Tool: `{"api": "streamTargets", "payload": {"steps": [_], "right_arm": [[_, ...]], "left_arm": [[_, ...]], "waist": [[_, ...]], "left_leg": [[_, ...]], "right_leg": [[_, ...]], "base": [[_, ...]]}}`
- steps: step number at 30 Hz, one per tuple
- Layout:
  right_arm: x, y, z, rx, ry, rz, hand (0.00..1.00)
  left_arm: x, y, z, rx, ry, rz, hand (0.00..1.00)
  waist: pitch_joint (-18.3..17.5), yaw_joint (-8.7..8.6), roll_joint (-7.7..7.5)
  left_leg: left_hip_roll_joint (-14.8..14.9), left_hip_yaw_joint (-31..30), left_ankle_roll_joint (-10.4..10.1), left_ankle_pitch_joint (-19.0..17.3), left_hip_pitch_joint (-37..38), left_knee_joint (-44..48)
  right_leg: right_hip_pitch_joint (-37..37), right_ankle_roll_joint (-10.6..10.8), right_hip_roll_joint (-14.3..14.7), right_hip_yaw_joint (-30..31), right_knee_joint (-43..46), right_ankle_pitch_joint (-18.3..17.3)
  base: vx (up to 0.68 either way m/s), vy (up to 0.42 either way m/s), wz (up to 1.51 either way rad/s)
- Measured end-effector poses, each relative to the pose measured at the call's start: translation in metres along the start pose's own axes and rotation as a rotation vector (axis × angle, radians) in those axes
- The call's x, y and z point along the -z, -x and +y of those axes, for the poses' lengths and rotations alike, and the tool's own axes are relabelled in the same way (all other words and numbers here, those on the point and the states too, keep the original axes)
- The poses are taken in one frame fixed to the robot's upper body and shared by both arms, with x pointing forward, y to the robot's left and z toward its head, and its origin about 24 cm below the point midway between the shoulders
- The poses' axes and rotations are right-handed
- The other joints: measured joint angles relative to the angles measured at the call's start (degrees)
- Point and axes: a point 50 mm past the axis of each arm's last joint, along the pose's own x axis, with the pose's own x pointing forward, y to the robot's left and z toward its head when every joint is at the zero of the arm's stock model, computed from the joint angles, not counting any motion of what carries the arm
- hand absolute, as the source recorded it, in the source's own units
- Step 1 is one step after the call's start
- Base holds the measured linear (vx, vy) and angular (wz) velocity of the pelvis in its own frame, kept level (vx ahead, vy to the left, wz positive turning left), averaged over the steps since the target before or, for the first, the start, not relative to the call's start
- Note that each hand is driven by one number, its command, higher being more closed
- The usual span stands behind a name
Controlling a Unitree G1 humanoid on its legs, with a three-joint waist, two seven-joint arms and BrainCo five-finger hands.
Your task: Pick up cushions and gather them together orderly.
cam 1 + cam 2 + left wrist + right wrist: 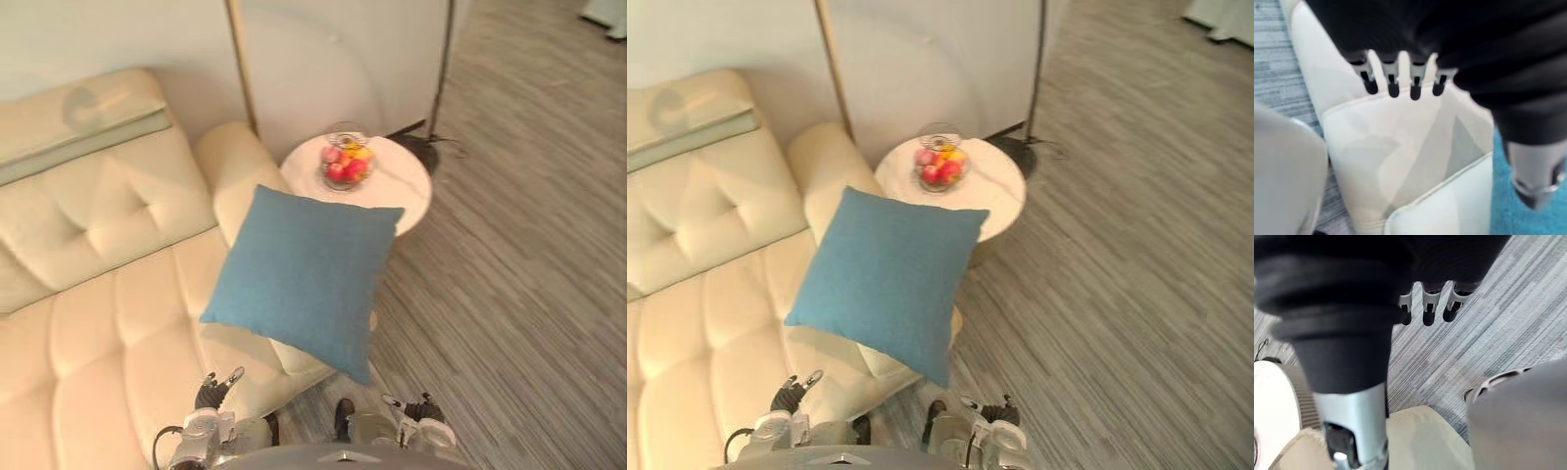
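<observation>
Blue cushion (304, 279) lies untouched on sofa (108, 323) edge. Left hand (1392, 81) and right hand (1428, 308) both relaxed, empty. Pickup not started.

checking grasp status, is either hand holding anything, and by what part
Nothing is held: left hand and right hand are open, and the blue cushion lies on the sofa.

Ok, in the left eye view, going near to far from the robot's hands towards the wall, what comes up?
left hand and right hand → blue cushion → round white table → fruit bowl standing on it
</observation>
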Motion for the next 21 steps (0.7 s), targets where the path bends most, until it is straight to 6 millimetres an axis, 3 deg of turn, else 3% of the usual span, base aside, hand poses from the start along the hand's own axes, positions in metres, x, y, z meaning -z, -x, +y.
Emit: {"api": "streamTargets", "payload": {"steps": [2,4,8,9,15,19,20,21], "right_arm": [[0.000,0.001,0.001,-0.002,-0.006,-0.004,0.00],[0.000,0.001,0.001,-0.001,-0.021,-0.005,0.00],[0.012,0.004,-0.001,0.021,-0.065,0.040,0.00],[0.018,0.006,-0.003,0.030,-0.086,0.059,0.00],[0.024,0.005,-0.019,0.096,-0.169,0.087,0.00],[0.016,0.001,-0.042,0.170,-0.242,0.064,0.00],[-0.002,-0.001,-0.059,0.208,-0.249,-0.011,0.00],[-0.008,-0.002,-0.063,0.216,-0.248,-0.035,0.00]], "left_arm": [[-0.003,0.000,-0.001,0.002,0.005,-0.013,0.00],[-0.004,0.000,-0.002,0.003,0.007,-0.016,0.00],[0.001,-0.001,0.010,-0.022,-0.017,0.003,0.00],[0.005,-0.001,0.013,-0.029,-0.025,0.020,0.00],[0.019,0.002,0.022,-0.058,-0.019,0.073,0.00],[0.023,0.002,0.039,-0.124,0.032,0.094,0.00],[0.022,0.002,0.055,-0.172,0.050,0.090,0.00],[0.022,0.002,0.060,-0.185,0.054,0.088,0.00]], "waist": [[0.0,0.68,-0.02],[-0.3,0.99,0.27],[-1.3,1.22,-1.49],[-2.0,1.18,-2.64],[-3.0,0.24,-1.03],[-3.3,0.02,-0.90],[-3.4,-0.19,-1.06],[-3.4,-0.34,-1.07]], "left_leg": [[1.7,3.8,0.3,-0.3,-0.1,2.3],[2.3,7.1,2.1,-1.3,-0.7,2.0],[0.0,7.1,2.6,1.5,0.7,-3.6],[-1.1,7.0,2.7,3.1,2.2,-6.7],[-3.9,6.3,2.8,10.8,8.0,-20.5],[-3.8,6.3,2.6,11.8,9.6,-22.8],[-3.7,6.3,2.6,11.9,9.6,-22.9],[-3.7,6.3,2.6,11.9,9.5,-23.0]], "right_leg": [[1.6,-0.2,0.2,-1.0,-0.7,-0.1],[1.8,0.2,0.3,-1.2,-1.2,-0.3],[2.4,1.0,-0.1,-1.0,-5.5,2.0],[3.3,1.2,-0.4,-1.0,-7.0,2.8],[4.7,1.1,-0.3,-1.3,-10.4,4.6],[5.8,0.9,0.4,-1.2,-10.9,4.8],[5.9,0.8,0.5,-1.0,-11.4,4.9],[5.9,0.8,0.5,-1.0,-11.6,5.0]], "base": [[0.04,-0.019,0.18],[-0.02,0.056,0.10],[-0.01,0.052,0.08],[0.00,0.018,0.12],[-0.02,-0.005,0.05],[-0.05,-0.034,-0.02],[-0.07,-0.024,-0.02],[-0.05,-0.020,-0.03]]}}
